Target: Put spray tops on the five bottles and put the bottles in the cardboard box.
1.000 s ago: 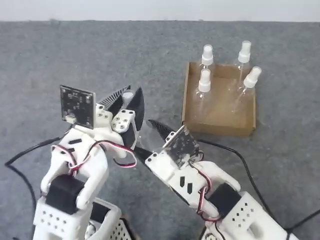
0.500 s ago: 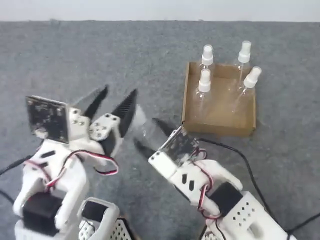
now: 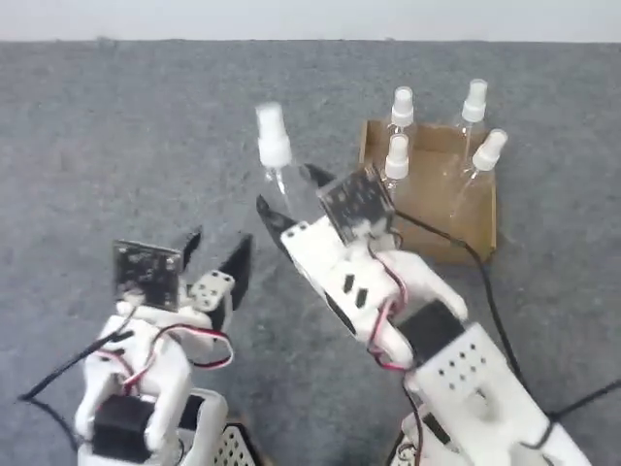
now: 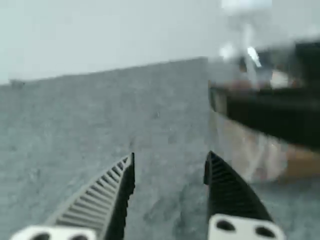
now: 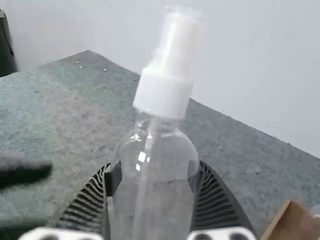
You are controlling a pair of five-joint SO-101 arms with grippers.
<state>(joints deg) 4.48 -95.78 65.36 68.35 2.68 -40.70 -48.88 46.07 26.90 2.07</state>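
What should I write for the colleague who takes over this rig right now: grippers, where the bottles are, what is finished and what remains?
Right gripper: shut on the fifth bottle, held upright with its spray top on, beside the cardboard box but not over it.
Left gripper: open, holding nothing, apart from the bottle.
In the box: four other bottles, each with a top.
Done: all five tops appear fitted, four bottles boxed.
Left: place the fifth bottle in the box.

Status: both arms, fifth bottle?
Right end effector shut on bottle, spray top on, held beside box. Left end effector open. Four bottles in box.
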